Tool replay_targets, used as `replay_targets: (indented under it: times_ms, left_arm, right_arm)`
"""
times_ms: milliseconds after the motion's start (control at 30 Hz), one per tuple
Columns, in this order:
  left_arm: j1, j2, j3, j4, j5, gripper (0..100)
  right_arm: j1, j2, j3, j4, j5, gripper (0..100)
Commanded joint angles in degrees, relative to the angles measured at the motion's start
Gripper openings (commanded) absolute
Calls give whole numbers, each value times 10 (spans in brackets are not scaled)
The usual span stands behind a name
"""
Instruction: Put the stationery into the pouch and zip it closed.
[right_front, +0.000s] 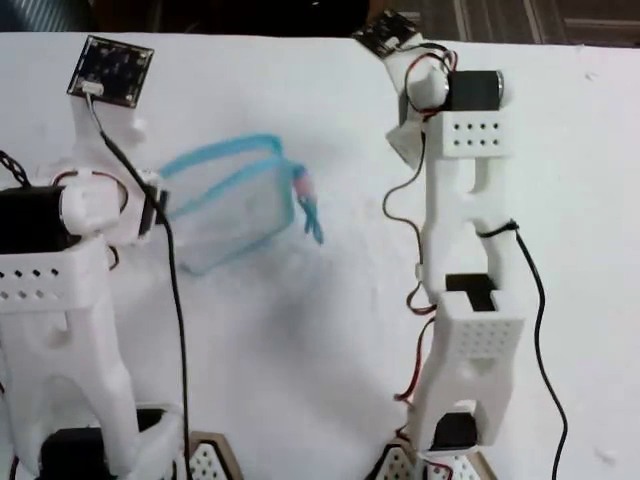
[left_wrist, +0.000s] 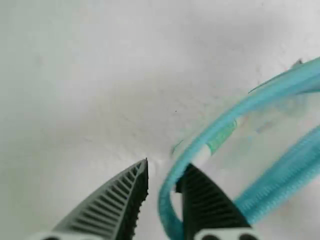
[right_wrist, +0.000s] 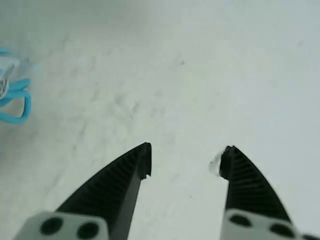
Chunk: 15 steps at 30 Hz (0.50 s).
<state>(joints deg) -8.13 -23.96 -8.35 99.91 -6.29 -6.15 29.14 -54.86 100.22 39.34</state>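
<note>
On the white table (right_front: 300, 350), between the two arms and nearer the left one, lies the clear pouch (right_front: 235, 205), edged in teal. Whether any stationery is inside I cannot tell. The left gripper (left_wrist: 166, 165) is narrowed onto the teal rim (left_wrist: 225, 125) at the pouch's near corner, probably to anchor it against a pull on the zip. A small pink and teal tag (right_front: 308, 205) trails from the opposite end, towards the right arm. The right gripper (right_wrist: 185, 155) hangs wide open over bare table, holding nothing, with that tag off to one side, seemingly ready for the zip.
</note>
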Motion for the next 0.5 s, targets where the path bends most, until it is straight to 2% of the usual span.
replay_targets:
  times_ms: [0, 167, 367, 433, 467]
  left_arm:
    - [0, -7, -24, -13, 24, 26]
    - [0, -7, -22, -18, 25, 26]
    - [0, -6, -24, -31, 25, 26]
    - [4, -6, -24, -38, 23, 26]
    - [11, -6, -24, -40, 22, 26]
  right_arm:
    - [-9, -14, -2, 12, -55, 226]
    - [-10, -54, -2, 12, -285, 226]
    - [-56, -122, -7, 7, -642, 226]
    - [-94, -126, -6, 7, -717, 226]
    - [-114, -126, -3, 8, -731, 226]
